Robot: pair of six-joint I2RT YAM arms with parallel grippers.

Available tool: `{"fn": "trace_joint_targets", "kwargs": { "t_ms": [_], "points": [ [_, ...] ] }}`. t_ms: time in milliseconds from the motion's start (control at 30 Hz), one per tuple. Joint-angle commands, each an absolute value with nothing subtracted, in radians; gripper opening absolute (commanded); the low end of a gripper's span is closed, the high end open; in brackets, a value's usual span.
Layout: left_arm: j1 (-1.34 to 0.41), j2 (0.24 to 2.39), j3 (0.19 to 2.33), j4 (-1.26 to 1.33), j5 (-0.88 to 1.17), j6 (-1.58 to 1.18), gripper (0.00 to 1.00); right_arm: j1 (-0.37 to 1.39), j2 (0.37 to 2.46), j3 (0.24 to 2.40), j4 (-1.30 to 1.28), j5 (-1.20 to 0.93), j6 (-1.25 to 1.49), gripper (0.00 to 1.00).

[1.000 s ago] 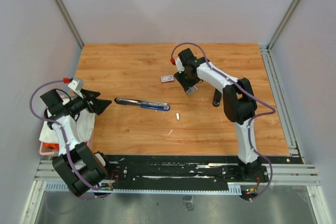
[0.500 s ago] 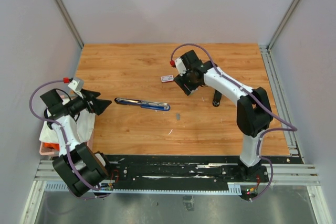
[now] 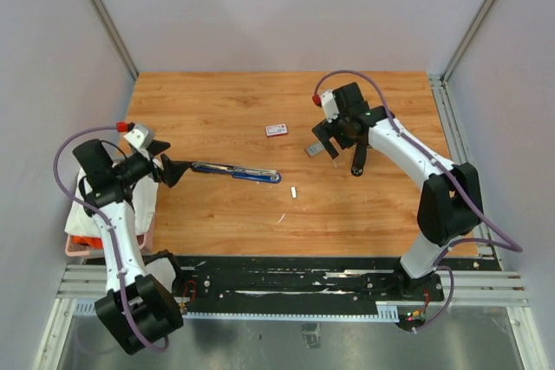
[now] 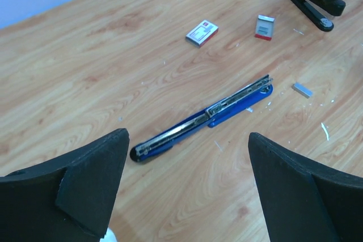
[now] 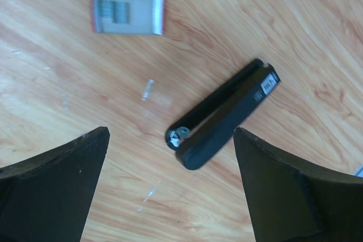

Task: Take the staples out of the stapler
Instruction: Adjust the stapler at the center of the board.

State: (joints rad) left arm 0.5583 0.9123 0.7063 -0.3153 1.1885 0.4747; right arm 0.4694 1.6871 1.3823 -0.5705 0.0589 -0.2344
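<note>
A blue stapler [image 3: 235, 172] [image 4: 204, 122] lies folded open flat on the wooden table, its metal channel facing up. A short silvery bar of staples [image 3: 294, 191] [image 4: 302, 89] rests just right of its tip. My left gripper [image 3: 175, 171] [image 4: 187, 185] stands open and empty, close to the blue stapler's left end. A closed black stapler [image 3: 357, 162] [image 5: 227, 117] lies at the right. My right gripper [image 3: 332, 139] [image 5: 170, 134] hovers open over the black stapler's end, holding nothing.
A small red-and-white box [image 3: 277, 130] [image 4: 202, 32] lies mid-table. A second small box [image 3: 314, 151] [image 4: 264, 26] [image 5: 127, 20] lies by the right gripper. A thin staple sliver [image 3: 280, 217] lies nearer the front. A white cloth and orange bin [image 3: 82, 240] sit off the table's left edge.
My right gripper swung right, away from the red-and-white box, and opened; the second small box now lies free on the table. My left gripper shifted toward the blue stapler's end.
</note>
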Motion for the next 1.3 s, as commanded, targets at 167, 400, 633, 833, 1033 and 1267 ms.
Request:
{"fn": "trace_joint_targets", "kwargs": {
  "t_ms": [167, 400, 633, 833, 1033, 1267],
  "points": [
    [0.262, 0.926, 0.833, -0.361, 0.914, 0.558, 0.98, 0.297, 1.622, 1.305, -0.553, 0.078, -0.271, 0.94],
    [0.022, 1.005, 0.908, -0.363, 0.715, 0.588, 0.98, 0.264, 1.569, 1.234, -0.531, 0.093, -0.339, 0.92],
    [-0.121, 1.057, 0.952, -0.355, 0.632, 0.595, 0.98, 0.239, 1.614, 1.215, -0.53, 0.139, -0.246, 0.92],
    [-0.211, 1.078, 0.947, -0.339, 0.585, 0.596, 0.98, 0.198, 1.707, 1.274, -0.556, 0.077, -0.195, 0.92],
    [-0.264, 1.103, 0.956, -0.346, 0.563, 0.603, 0.98, 0.167, 1.769, 1.347, -0.602, -0.047, -0.146, 0.91],
    [-0.279, 1.11, 0.947, -0.331, 0.559, 0.595, 0.98, 0.166, 1.749, 1.365, -0.612, -0.052, -0.158, 0.91]
  ]
}}
